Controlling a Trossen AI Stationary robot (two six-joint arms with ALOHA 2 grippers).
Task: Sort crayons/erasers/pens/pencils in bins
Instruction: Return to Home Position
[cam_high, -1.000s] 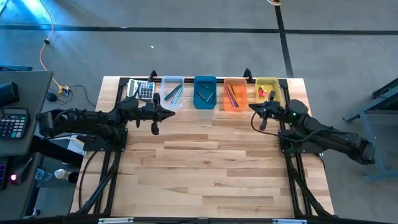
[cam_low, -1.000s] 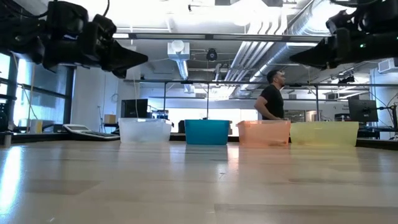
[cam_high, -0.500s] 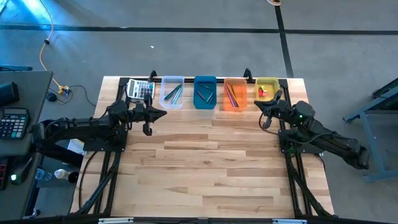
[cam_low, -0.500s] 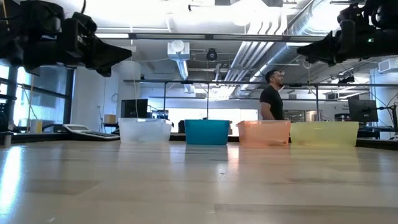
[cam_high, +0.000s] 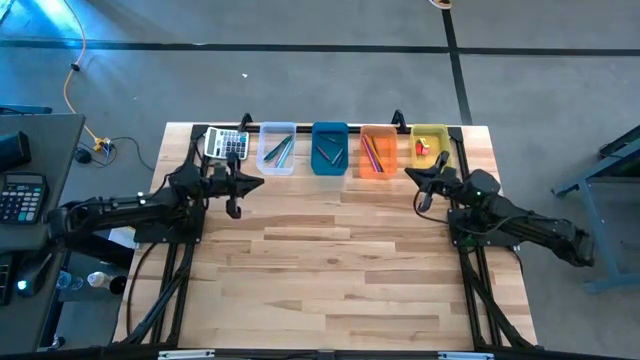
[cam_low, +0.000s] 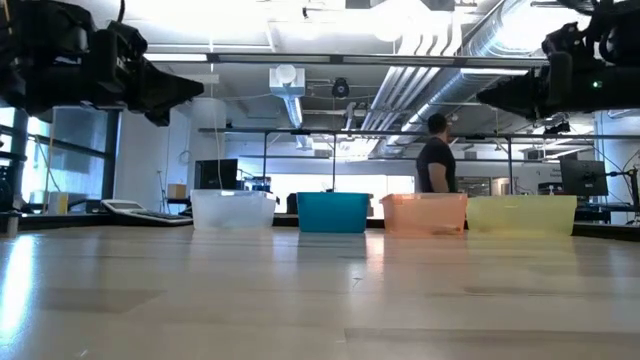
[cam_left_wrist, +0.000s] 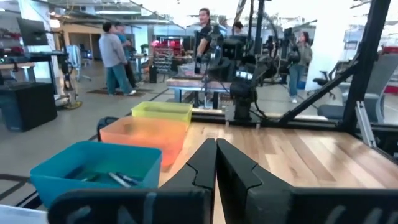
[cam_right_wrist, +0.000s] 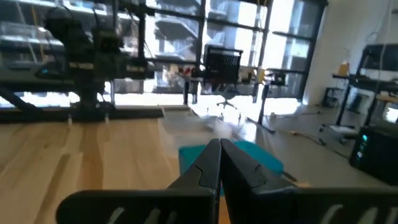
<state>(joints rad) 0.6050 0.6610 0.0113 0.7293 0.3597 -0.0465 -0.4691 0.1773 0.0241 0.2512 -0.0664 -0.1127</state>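
Observation:
Four bins stand in a row at the table's far edge: clear (cam_high: 277, 148), blue (cam_high: 329, 148), orange (cam_high: 377, 152) and yellow (cam_high: 430, 146). Thin sticks lie in the clear, blue and orange bins. A small red eraser (cam_high: 423, 149) lies in the yellow bin. My left gripper (cam_high: 258, 182) hovers shut and empty above the table, near of the clear bin; its shut fingers show in the left wrist view (cam_left_wrist: 216, 163). My right gripper (cam_high: 409, 173) hovers shut and empty, near of the orange and yellow bins; it also shows in the right wrist view (cam_right_wrist: 220, 157).
A grey calculator (cam_high: 226, 143) lies left of the clear bin. The bare wooden tabletop (cam_high: 340, 260) stretches from the bins to the near edge. People stand in the room beyond the table (cam_low: 437, 165).
My left gripper has drawn back toward the table's left edge, away from the clear bin, staying shut and high. My right gripper has shifted only slightly toward the right edge.

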